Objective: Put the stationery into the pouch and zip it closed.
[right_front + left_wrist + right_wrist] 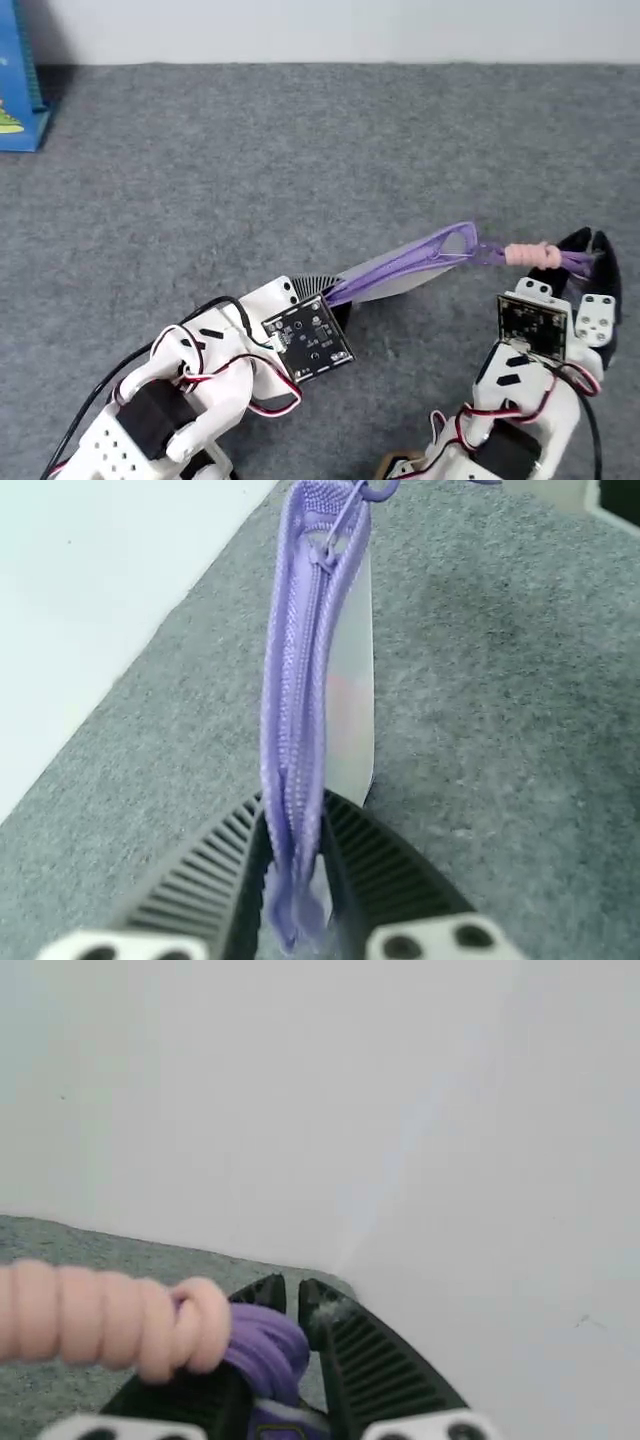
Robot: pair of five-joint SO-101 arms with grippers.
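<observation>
Purple fabric pouch (400,268): flat, with a pale translucent side panel. It is stretched between the two grippers, toward the near edge of the grey felt-covered table (300,150) and right of its middle.
Long axis: runs from the left gripper toward the right edge, angled slightly to the far edge.
Left gripper (293,815): black ribbed fingers pressed together on the pouch's near end, zip edge uppermost.
Zip: teeth look meshed along the whole visible length. The slider (322,548) sits at the end farthest from the left gripper.
Pull: a purple cord (490,252) carrying a pink coiled charm (532,255) leads from the slider to the right gripper.
Right gripper (290,1295): pinching the cord just beyond the charm, near the right edge.
Step judged: the closing stroke is at or close to its end.
Next move: any remaining pull follows the long axis. The right arm draws and the left anchors.
Room: little margin at the right edge, with open table toward the far edge. A blue box (18,80) at the far left corner is well apart.
</observation>
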